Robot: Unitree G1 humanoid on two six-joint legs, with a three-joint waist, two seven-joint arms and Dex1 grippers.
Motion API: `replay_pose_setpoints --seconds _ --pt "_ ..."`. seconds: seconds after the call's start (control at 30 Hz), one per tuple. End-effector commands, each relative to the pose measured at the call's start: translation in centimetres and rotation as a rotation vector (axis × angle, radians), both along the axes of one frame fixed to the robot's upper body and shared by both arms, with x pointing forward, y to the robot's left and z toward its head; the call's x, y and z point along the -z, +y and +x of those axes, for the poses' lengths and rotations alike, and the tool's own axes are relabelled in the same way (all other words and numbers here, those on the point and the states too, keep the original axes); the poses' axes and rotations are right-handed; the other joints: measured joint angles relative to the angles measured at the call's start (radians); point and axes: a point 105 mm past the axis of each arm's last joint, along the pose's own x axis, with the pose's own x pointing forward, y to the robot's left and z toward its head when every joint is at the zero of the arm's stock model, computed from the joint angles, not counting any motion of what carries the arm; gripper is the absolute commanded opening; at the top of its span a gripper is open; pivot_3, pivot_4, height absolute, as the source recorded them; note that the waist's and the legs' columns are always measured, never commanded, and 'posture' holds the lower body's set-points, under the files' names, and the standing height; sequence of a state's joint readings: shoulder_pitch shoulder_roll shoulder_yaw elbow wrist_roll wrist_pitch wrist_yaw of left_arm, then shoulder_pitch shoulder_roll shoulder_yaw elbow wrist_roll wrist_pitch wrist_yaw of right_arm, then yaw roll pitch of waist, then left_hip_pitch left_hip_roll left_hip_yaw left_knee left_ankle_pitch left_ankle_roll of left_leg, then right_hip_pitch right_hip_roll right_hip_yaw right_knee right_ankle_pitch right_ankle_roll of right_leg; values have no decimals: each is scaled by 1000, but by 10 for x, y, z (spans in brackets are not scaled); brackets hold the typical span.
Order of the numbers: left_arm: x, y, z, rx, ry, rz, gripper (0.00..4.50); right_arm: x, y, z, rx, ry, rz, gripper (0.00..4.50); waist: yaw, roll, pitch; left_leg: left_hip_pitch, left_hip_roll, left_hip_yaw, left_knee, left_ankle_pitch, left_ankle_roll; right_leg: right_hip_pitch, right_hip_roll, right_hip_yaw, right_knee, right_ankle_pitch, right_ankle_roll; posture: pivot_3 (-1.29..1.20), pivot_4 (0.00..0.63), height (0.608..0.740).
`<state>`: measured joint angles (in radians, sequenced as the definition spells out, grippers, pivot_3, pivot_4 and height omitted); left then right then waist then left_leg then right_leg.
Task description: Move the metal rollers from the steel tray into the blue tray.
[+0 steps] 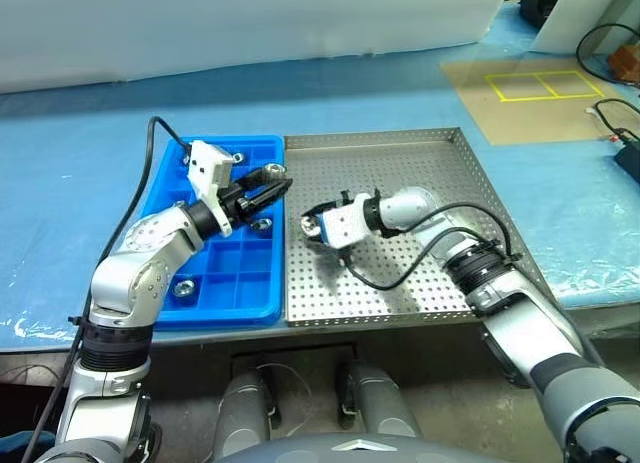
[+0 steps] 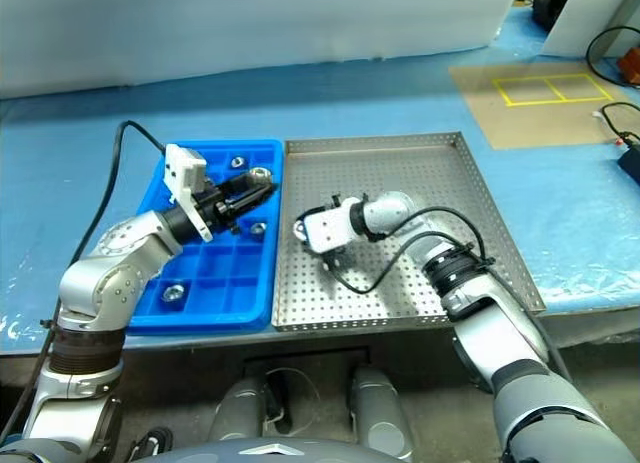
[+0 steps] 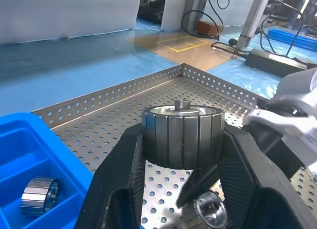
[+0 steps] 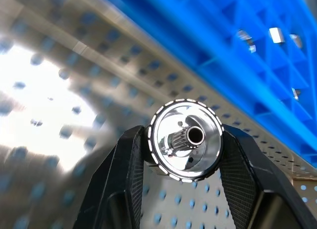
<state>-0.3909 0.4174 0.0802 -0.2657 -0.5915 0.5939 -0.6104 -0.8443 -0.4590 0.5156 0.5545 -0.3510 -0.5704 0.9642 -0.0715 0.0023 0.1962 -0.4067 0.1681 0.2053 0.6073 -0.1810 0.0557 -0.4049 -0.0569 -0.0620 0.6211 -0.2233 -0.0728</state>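
Clamping a roller each, both sets of fingers are shut: the left fingers [image 3: 237, 179] hold a metal roller [image 3: 182, 135] above the blue tray [image 1: 255, 303], the right fingers [image 4: 240, 179] grip another [image 4: 185, 139] over the steel tray [image 1: 440, 173]. Best lower into an empty compartment (some hold rollers already) before releasing.

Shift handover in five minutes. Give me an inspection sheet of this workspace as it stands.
Surface: blue-covered table.
Job's things: steel tray beside blue tray; metal rollers in several compartments.
Clutter: brown board with yellow squares on the far right of the table.
Grippers: left gripper shut on a roller; right gripper shut on another roller.
Cables: black cable on each arm; more at the table's right edge.
Surroundings: pale wall behind.
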Motion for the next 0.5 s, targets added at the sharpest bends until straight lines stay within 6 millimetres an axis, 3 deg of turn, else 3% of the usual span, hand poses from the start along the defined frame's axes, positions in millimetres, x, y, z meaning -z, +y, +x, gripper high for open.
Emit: replay_pose_setpoints --seconds 0.03,0.13,0.27,0.5 --pt "-17 -3 -5 8 -63 -26 1714 -2 4 -7 -46 19 23 1748 -4 0 0 0 0 0 0 0 0 0 0 0 0 0 0 -410 150 740" --pt "-15 -5 -6 14 -73 -1 1714 -5 4 -3 31 125 95 1748 -16 0 0 0 1 0 0 0 1 0 0 0 1 0 0 -413 150 740" --pt "1 -12 -6 35 -81 91 1714 -19 1 12 239 450 263 1748 -30 0 0 0 1 0 1 1 1 0 0 0 2 0 0 -427 150 740" --pt "16 -22 2 60 -59 113 1714 -11 -47 22 406 540 184 1748 -21 0 0 0 1 0 1 1 2 1 0 0 1 0 0 -476 150 740"
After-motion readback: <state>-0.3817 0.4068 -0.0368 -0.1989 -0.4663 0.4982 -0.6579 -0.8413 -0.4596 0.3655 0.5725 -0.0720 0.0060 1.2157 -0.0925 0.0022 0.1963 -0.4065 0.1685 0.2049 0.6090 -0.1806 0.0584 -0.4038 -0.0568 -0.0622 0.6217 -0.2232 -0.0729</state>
